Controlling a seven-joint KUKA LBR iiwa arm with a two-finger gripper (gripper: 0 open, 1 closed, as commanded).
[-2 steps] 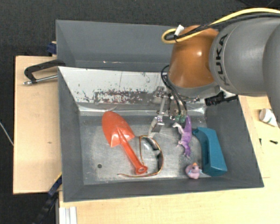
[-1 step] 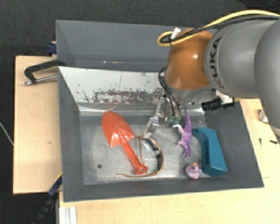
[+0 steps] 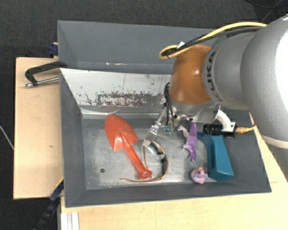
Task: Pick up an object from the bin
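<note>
Over mid-bin, a bit right of centre, the gripper (image 3: 165, 128) is hanging low w/ its tip just at the far end of a thin brown pair of glasses (image 3: 159, 158), which is lying on the floor curving toward the near wall; whether the gripper is wide, narrow or holding anything I can't tell, as the orange wrist cover (image 3: 189, 80) and grey arm (image 3: 259, 66) are looming over it from the right. An orange toy shovel (image 3: 119, 132) is lying just left of the gripper, blade toward the far wall, handle running diagonally to the near side and ending beside the glasses' near rim. A purple figure (image 3: 191, 140) is lying just right of the gripper, and a teal block (image 3: 219, 158) is sitting right of that, close to the right wall, w/ a small pink-purple toy (image 3: 199, 176) at its near-left corner by the near wall. So the gripper is being flanked on both sides, shovel left & figure right. Open room: the bin (image 3: 69, 143) is showing bare floor along its left wall and near-left corner, plus a strip under the far wall; the right half is looking crowded, w/ the arm's bulk covering the far-right corner.
</note>
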